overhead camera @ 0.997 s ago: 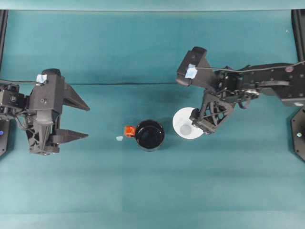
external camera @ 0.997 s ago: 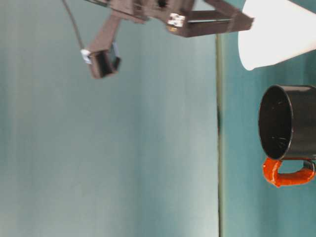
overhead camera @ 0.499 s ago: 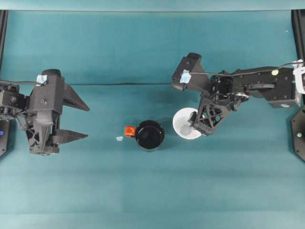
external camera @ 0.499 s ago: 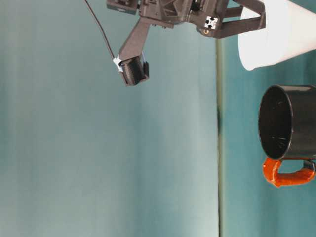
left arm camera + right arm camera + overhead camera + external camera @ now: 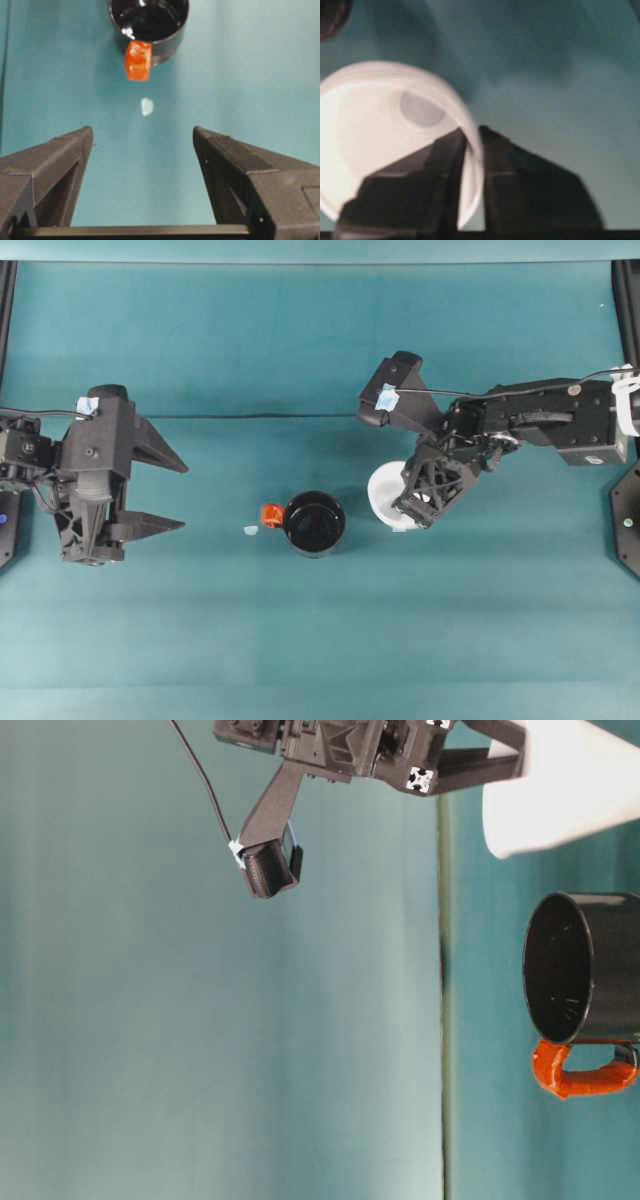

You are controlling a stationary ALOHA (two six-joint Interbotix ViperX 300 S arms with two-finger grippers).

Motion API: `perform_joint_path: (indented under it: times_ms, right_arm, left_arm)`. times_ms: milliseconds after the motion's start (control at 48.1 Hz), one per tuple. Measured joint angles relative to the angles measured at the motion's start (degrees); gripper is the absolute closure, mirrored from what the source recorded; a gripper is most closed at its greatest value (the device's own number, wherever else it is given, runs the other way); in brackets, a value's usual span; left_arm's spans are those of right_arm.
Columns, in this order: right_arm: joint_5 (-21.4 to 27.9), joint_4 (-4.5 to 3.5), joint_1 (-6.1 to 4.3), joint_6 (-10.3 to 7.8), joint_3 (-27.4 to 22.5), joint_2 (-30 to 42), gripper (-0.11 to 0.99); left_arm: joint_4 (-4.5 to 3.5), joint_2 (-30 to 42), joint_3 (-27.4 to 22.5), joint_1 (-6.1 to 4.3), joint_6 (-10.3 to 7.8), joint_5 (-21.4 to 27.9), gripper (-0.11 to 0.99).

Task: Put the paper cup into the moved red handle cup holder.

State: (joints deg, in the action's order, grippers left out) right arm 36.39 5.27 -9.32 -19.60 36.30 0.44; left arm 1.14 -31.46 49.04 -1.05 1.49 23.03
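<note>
The white paper cup (image 5: 382,487) stands right of the red handle cup holder (image 5: 315,523), a glossy black cup whose red handle (image 5: 271,515) points left. My right gripper (image 5: 408,508) covers the cup's right half. In the right wrist view the right gripper (image 5: 472,134) is shut on the paper cup (image 5: 370,135), one finger inside the rim and one outside. The table-level view shows the paper cup (image 5: 570,790) beside the holder (image 5: 585,980). My left gripper (image 5: 184,497) is open, well left of the holder (image 5: 149,20), with nothing between its fingers.
A small white scrap (image 5: 250,530) lies on the teal cloth just left of the red handle, and the left wrist view shows the scrap (image 5: 146,106) as well. A dark seam (image 5: 260,417) crosses the table behind the cups.
The right gripper came in over the paper cup from the right and closed on its rim wall. The cup barely moved. Left arm and holder stayed still.
</note>
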Motion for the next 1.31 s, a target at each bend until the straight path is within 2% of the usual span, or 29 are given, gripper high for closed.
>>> perform_joint_path:
  times_ms: [145,353,416,478,561,706,790,956,1101,1309]
  right_arm:
    - [0.00,1.32,0.09,0.00,-0.18,0.00,0.98]
    - [0.09,2.29,-0.18,-0.09,-0.26,-0.09,0.98]
    - [0.35,2.90,-0.18,0.00,-0.35,-0.18,0.98]
    - [1.23,3.16,-0.09,0.00,-0.70,-0.44,0.98]
    - [3.60,3.25,-0.35,-0.09,-2.11,-1.85,0.98]
    - [8.44,3.34,-1.85,0.00,-5.54,-4.39,0.98]
    - [11.16,3.25,-2.29,0.00,-7.38,-5.89,0.98]
    - [15.29,3.25,-2.37,0.00,-9.76,-8.17,0.98]
    - [15.91,3.25,-2.29,0.00,-10.99,-8.88,0.98]
    - [16.00,3.25,-1.32,0.00,-15.64,-8.79,0.98]
  left_arm:
    - [0.00,0.09,0.00,0.00,0.00,0.00,0.02]
    - [0.00,0.09,0.00,0.09,0.00,-0.09,0.02]
    - [0.00,0.09,0.00,0.00,0.00,0.00,0.02]
    - [0.00,0.09,0.00,0.09,0.00,0.00,0.02]
    - [0.00,0.09,0.00,0.00,0.00,0.00,0.02]
    - [0.00,0.09,0.09,0.00,0.00,0.00,0.02]
    - [0.00,0.09,0.00,0.09,0.00,0.00,0.02]
    - [0.00,0.09,0.00,0.00,0.00,0.00,0.02]
    - [0.00,0.18,0.00,0.00,0.00,0.00,0.02]
    - [0.09,0.09,0.00,0.00,0.00,0.00,0.02]
